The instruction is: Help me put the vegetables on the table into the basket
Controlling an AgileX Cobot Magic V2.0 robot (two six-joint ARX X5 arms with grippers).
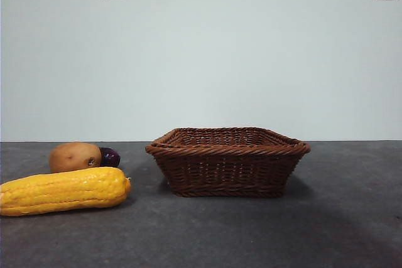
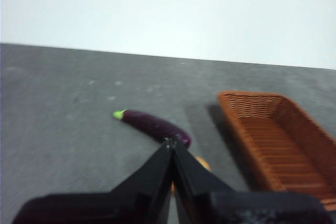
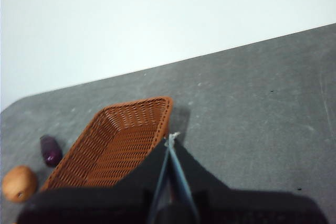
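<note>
On the table (image 1: 251, 230), the corn cob (image 1: 63, 191), potato (image 1: 75, 156) and eggplant (image 1: 110, 156) lie just beside the wicker basket (image 1: 227, 169), none inside it. Both the left gripper (image 2: 171, 142) and right gripper (image 3: 170, 140) hang above, clenched on nothing.

Left claw (image 2: 172, 145) is seen with jaws pressed together, empty, above the counter (image 2: 68, 124). A purple eggplant (image 2: 155, 126) with green tip is laid just beyond the claw tip. An orange sliver of potato (image 2: 203, 164) is glimpsed beside the jaws. The basket (image 2: 294, 145) is placed nearby, empty.
</note>
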